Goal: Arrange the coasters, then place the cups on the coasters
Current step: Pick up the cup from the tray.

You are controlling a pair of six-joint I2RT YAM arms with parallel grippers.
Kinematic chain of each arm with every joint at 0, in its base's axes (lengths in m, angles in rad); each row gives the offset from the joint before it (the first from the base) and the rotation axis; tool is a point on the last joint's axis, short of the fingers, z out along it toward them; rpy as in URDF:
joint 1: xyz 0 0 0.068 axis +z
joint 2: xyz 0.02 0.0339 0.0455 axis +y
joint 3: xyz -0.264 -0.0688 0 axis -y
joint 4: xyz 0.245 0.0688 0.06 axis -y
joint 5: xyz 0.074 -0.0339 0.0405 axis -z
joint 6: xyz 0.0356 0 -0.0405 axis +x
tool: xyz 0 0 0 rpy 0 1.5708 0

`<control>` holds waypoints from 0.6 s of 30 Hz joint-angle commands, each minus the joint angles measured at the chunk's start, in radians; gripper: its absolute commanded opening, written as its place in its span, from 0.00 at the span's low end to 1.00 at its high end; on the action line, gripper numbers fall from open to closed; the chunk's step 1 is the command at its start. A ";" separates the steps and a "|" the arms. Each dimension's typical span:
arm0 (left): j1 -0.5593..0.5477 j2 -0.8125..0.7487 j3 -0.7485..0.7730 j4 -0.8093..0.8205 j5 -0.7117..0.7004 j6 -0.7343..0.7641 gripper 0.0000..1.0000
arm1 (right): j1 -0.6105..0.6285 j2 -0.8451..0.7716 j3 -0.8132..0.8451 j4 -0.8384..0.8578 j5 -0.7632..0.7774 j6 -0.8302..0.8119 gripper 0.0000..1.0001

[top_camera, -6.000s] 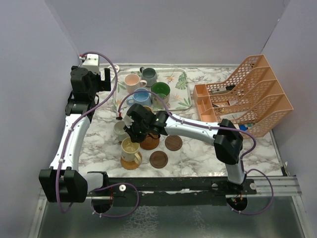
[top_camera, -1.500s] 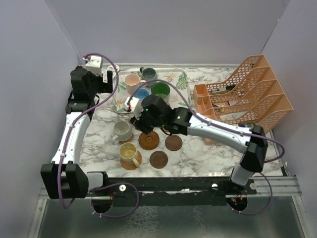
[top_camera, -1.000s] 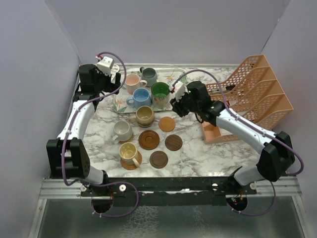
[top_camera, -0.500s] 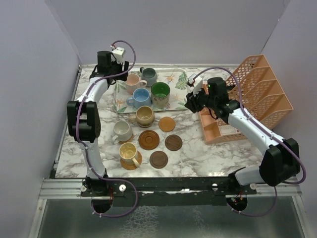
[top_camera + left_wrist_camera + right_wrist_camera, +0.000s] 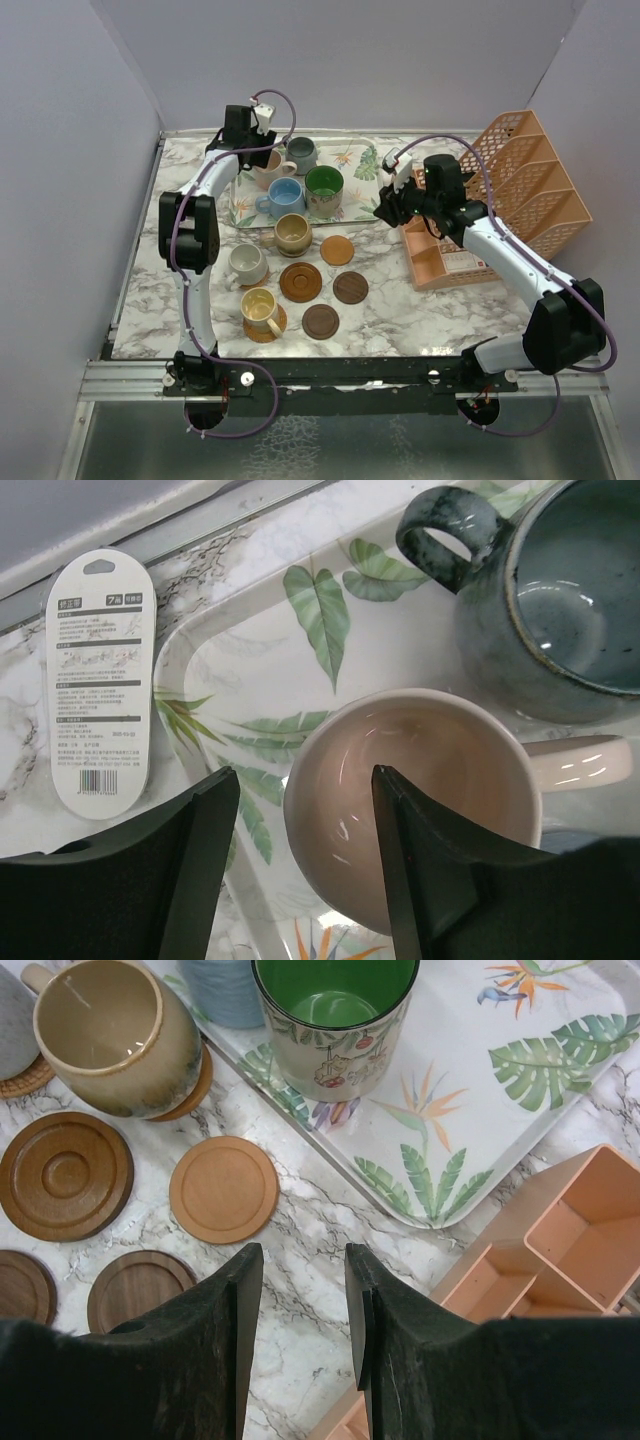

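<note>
A white, grey-veined marble table point(image 5: 420, 305) is enclosed by plain lilac walls point(image 5: 350, 60). A leaf-printed tray point(image 5: 362, 200) lies at the back and an orange rack point(image 5: 505, 190) at the right.

The left arm point(image 5: 195, 215) is stretched far back over the tray. The left gripper point(image 5: 303, 775) is held apart astride the pink cup's point(image 5: 430, 780) rim, with one finger outside and one over the hollow.

The right arm point(image 5: 505, 250) is reached across mid-table. The right gripper point(image 5: 303, 1250) is pointed down beside the tray's corner, its jaws slightly apart with nothing between them.

Four cups point(image 5: 285, 195) are seen on the tray. Three are set on coasters point(image 5: 224, 1188) in front of it, and four coasters lie bare.

A white card point(image 5: 98, 680) beside the tray is printed with small text and a barcode, too fine to be read.
</note>
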 commanded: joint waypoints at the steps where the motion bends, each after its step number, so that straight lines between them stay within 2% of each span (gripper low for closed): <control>1: 0.002 0.034 0.043 -0.033 -0.052 0.029 0.54 | -0.004 0.021 0.009 0.001 -0.041 0.010 0.39; 10: 0.003 0.070 0.071 -0.043 -0.027 0.033 0.37 | -0.004 0.035 0.014 -0.002 -0.028 0.008 0.39; 18: 0.002 0.076 0.128 -0.046 -0.052 0.046 0.17 | -0.004 0.043 0.012 -0.002 -0.015 0.000 0.39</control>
